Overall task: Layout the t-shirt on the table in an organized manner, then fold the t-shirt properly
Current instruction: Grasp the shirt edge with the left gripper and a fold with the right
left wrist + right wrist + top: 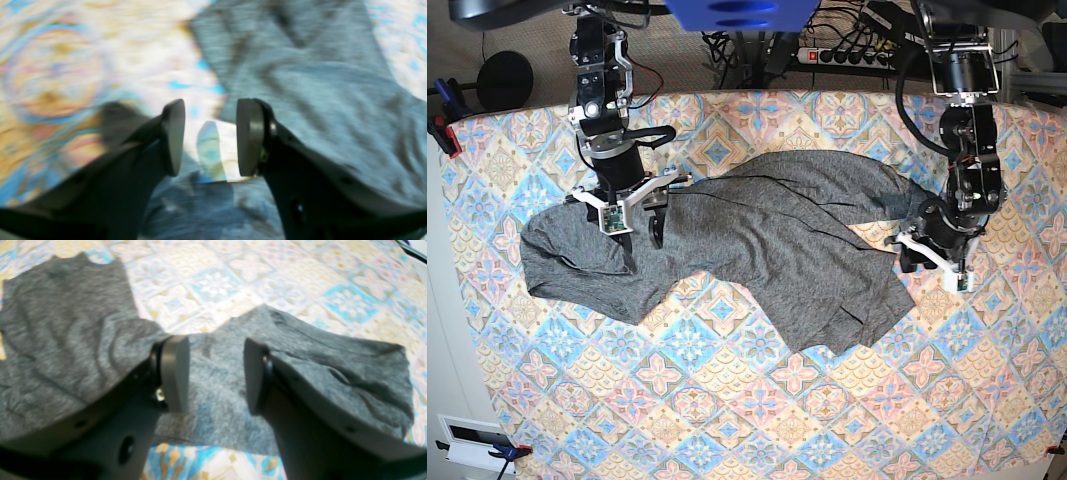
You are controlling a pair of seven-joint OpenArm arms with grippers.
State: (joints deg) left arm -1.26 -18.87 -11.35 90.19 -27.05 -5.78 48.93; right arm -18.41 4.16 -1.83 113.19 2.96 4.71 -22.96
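Grey heather knit fills the right half and lower edge of the left wrist view, where the t-shirt [320, 86] lies blurred over the tile-patterned table [60, 73]; the left gripper [210, 136] stands with its two pads apart, a strip of bare patterned cloth showing between them and nothing clamped. In the right wrist view the t-shirt [66, 340] spreads from the upper left across the middle to the right edge, wrinkled, with the table [253, 276] visible above and at the bottom; the right gripper [216, 373] is parted too, grey fabric lying under the gap but not pinched between the pads. In the base view the t-shirt [757, 250] sprawls in a crumpled diagonal band across the centre of the table [757, 420], from centre left to centre right. The right gripper [632, 220] hangs over the garment's left part, and the left gripper [932, 250] sits at its right end.
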